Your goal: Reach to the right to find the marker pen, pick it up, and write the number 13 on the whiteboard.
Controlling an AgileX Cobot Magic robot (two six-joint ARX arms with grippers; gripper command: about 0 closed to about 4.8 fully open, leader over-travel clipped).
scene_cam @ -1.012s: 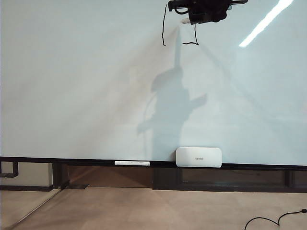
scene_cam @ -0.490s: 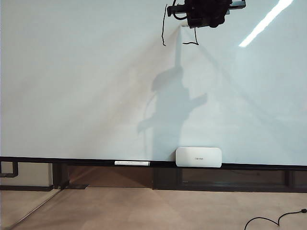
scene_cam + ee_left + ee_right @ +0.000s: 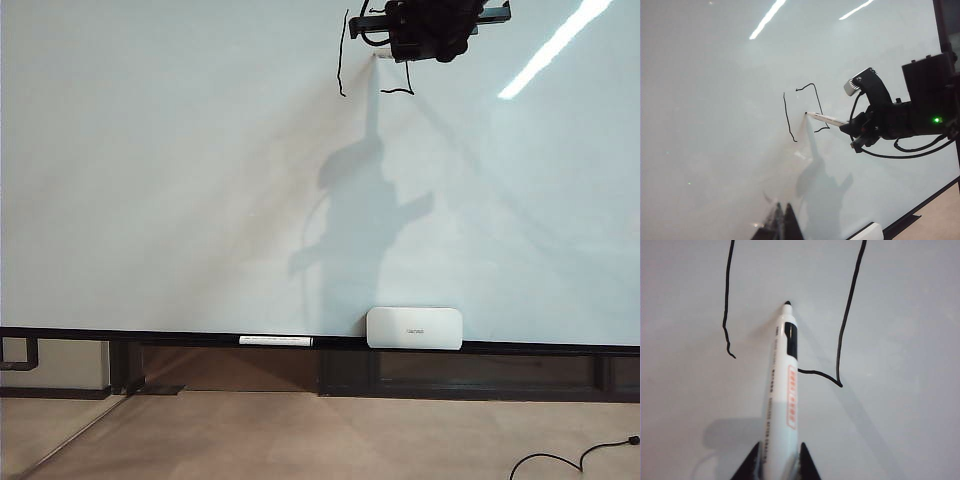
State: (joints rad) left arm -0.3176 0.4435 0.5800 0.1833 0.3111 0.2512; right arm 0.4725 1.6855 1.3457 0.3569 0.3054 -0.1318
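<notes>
The whiteboard (image 3: pixel 150 180) fills most of the exterior view. High on it are a tall black "1" (image 3: pixel 340 55) and an unfinished angular stroke of the number 13 (image 3: pixel 403 86). My right gripper (image 3: pixel 392 47) is near the top edge, shut on the marker pen (image 3: pixel 782 390). The pen's dark tip (image 3: pixel 787 303) sits at the board between the "1" (image 3: pixel 727 305) and the angular stroke (image 3: pixel 845 325). The left wrist view shows the same pen (image 3: pixel 826 119) meeting its own shadow. My left gripper (image 3: pixel 782 225) hangs back from the board, its fingers together and holding nothing.
A white rounded box (image 3: pixel 414 327) and a thin white pen (image 3: pixel 275 340) rest on the board's black bottom ledge (image 3: pixel 150 334). A dark cable (image 3: pixel 570 458) lies on the floor at the lower right. Ceiling lights reflect on the board (image 3: pixel 555 45).
My right gripper has crept slightly downward with the marker pen. The drawn strokes look the same.
</notes>
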